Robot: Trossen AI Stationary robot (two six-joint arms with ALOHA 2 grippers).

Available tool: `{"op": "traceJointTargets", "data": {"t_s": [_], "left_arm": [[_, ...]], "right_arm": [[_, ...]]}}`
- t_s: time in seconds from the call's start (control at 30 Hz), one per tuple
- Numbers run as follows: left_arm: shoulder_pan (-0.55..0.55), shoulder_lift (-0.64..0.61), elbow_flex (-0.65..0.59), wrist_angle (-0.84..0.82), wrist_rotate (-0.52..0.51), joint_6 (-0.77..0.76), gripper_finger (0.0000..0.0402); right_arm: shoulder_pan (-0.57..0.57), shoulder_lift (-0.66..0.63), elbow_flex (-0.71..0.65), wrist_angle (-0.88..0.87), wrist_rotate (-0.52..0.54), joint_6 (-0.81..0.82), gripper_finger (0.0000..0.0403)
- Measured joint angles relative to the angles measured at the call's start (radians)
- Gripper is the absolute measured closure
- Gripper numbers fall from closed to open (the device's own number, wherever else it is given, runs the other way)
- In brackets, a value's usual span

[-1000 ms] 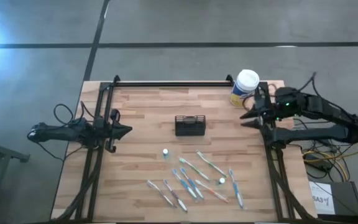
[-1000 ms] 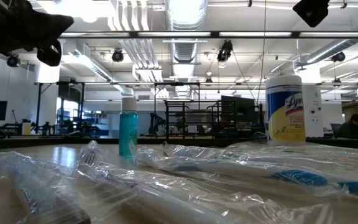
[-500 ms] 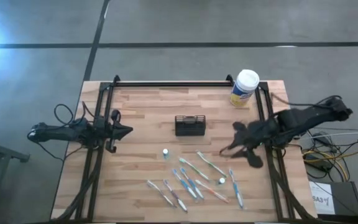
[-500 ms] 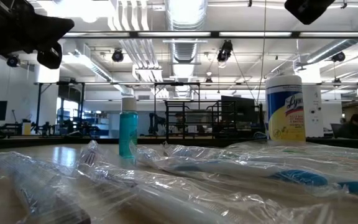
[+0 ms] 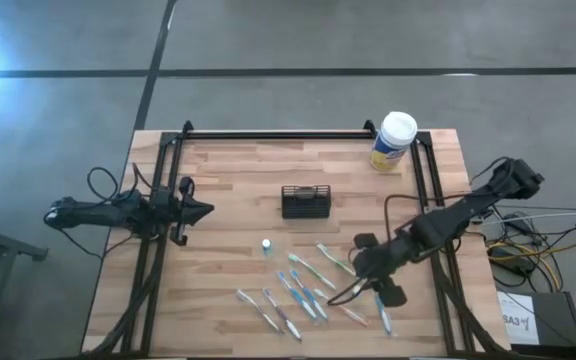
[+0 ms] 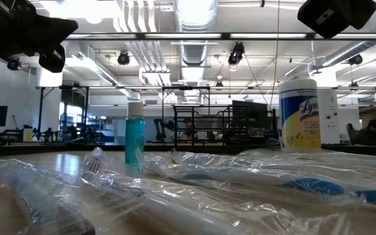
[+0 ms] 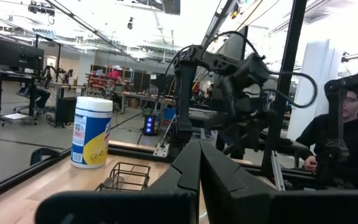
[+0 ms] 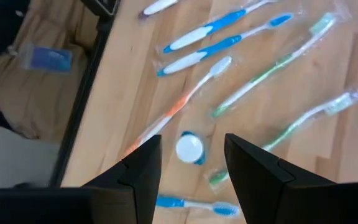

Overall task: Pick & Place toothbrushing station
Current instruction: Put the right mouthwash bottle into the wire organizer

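Station: the toothbrushing station (image 5: 306, 202), a small black rectangular wire-mesh caddy with compartments, stands upright near the middle of the light wooden slatted table (image 5: 228, 170), well apart from both arms; nothing can be seen inside it.
Right tool: the right tool (image 5: 346, 293) is held above the scattered toothbrushes on the near right part of the table; its two dark fingers (image 8: 257, 168) are partly open with nothing between them.
Below the right tool: a green wrapped toothbrush (image 8: 272, 66) and a white-and-orange toothbrush (image 8: 182, 102) are seen lying flat on the wood, and a small teal bottle with a white cap stands upright.
Left tool: the left tool (image 5: 203, 210) waits at the left edge of the table, pointed toward the caddy; its fingers are closed together and empty.
Other things: a yellow wipes canister with a white lid (image 5: 394, 142) stands at the far right corner; a small teal bottle (image 6: 134, 140) stands upright among the brushes.
Handling: the caddy is judged light, stiff and not fragile; thin wire may slip or let it tip if pinched at one corner.
Hold: a long wall or the middle divider near the top rim is judged best, taken from above with the fingers straddling the wire.
Progress: the caddy is not yet touched.
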Motion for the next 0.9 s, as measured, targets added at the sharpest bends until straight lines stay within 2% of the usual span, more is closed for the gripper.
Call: {"op": "traceJointTargets", "data": {"t_s": [0.3,0.9], "left_arm": [[0.000,0.000,0.000,-0.005,0.000,-0.002,0.0394],[0.000,0.000,0.000,-0.004,0.000,-0.002,0.0394]], "right_arm": [[0.009,0.080,0.055,0.002,0.004,-0.006,0.0232],[0.048,0.086,0.025,0.011,0.021,-0.004,0.0232]]}}
